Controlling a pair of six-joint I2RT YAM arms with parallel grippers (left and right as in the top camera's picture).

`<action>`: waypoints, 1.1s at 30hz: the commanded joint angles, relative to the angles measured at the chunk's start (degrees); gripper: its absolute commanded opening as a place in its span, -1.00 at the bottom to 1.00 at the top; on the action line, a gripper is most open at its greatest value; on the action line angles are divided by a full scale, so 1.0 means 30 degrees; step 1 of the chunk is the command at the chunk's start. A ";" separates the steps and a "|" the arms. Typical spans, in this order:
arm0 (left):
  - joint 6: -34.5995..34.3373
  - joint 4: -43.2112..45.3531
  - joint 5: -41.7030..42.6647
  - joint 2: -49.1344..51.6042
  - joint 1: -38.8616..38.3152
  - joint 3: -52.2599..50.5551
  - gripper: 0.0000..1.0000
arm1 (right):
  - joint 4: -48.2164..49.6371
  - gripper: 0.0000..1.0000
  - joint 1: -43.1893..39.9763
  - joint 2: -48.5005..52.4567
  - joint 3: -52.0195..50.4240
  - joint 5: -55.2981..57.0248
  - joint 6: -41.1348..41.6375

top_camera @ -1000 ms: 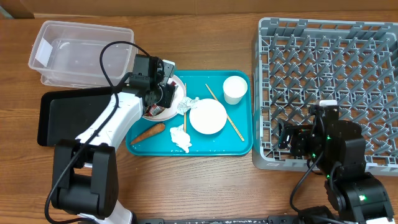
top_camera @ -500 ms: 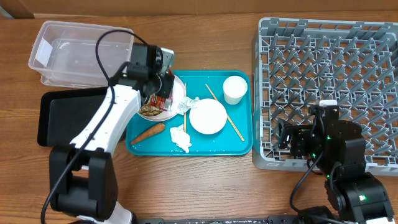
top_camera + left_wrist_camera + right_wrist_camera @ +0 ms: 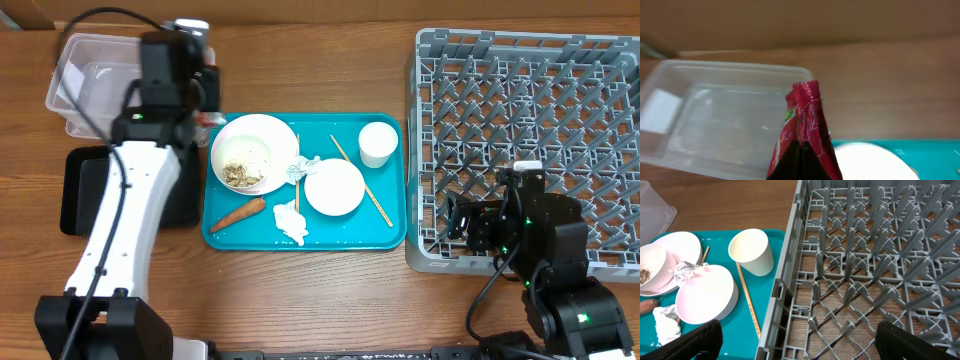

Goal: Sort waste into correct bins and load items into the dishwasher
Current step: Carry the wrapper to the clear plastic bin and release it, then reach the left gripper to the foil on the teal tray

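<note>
My left gripper [image 3: 205, 100] is shut on the red snack wrapper [image 3: 807, 125], held up at the right end of the clear tub [image 3: 100, 80], which also shows in the left wrist view [image 3: 715, 120]. The black tray [image 3: 90, 185] lies in front of the tub. On the teal tray [image 3: 385, 225] are a large white bowl [image 3: 255, 140] with food scraps [image 3: 240, 175], a carrot piece [image 3: 237, 213], tissue [image 3: 290, 222], a foil ball [image 3: 297, 168], a small bowl [image 3: 334, 187], a cup [image 3: 377, 143] and chopsticks [image 3: 362, 182]. My right gripper [image 3: 800, 347] is open and empty over the grey dish rack's [image 3: 530, 130] front left corner.
The rack [image 3: 880, 280] holds no dishes and its left wall stands close to the teal tray's right edge. The cup [image 3: 752, 250] and a chopstick [image 3: 747, 302] lie nearest that wall. My left arm crosses over the black tray.
My left gripper has lifted the red wrapper out of the large bowl and carried it back and left to the clear tub. The bowl is now uncovered. The right arm has not moved.
</note>
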 commanded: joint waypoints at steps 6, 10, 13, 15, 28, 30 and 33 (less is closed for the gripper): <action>-0.1290 0.2594 -0.0736 0.1603 0.2557 0.0342 -0.92 | 0.0131 1.00 0.0153 -0.0102 0.0590 -0.0022 0.0073; -0.1268 0.3490 -0.0750 0.3031 0.2987 0.0350 -0.87 | 0.0124 1.00 0.0153 -0.0102 0.0590 -0.0022 0.0073; -0.1268 0.4546 -0.0750 0.3774 0.3038 0.0350 -0.73 | 0.0117 1.00 0.0153 -0.0102 0.0590 -0.0022 0.0073; -0.1282 0.4991 -0.0729 0.3818 0.3038 0.0350 -0.31 | 0.0117 1.00 0.0153 -0.0102 0.0590 -0.0022 0.0073; -0.1625 -0.1450 0.7278 0.2317 -0.0029 0.0430 0.21 | 0.0109 1.00 0.0153 -0.0102 0.0590 -0.0015 0.0073; -0.1647 -0.2630 0.7533 0.2506 -0.1027 0.0430 0.24 | 0.0109 1.00 0.0153 -0.0102 0.0590 -0.0022 0.0073; -0.1625 -0.4153 0.7009 0.2863 -0.2433 0.0430 0.28 | 0.0102 1.00 0.0153 -0.0102 0.0590 -0.0022 0.0073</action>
